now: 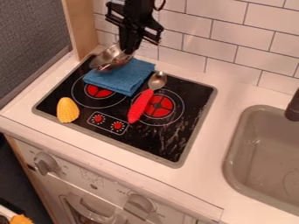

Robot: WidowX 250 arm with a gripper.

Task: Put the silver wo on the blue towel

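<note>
We count one wok, one towel, one spoon, one shell-shaped toy and one sink. We see two burners and two oven knobs.

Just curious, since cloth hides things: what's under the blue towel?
The black stovetop, it seems: part of a red burner peeks out beside the towel. The rest beneath is covered, so I can't tell.
</note>
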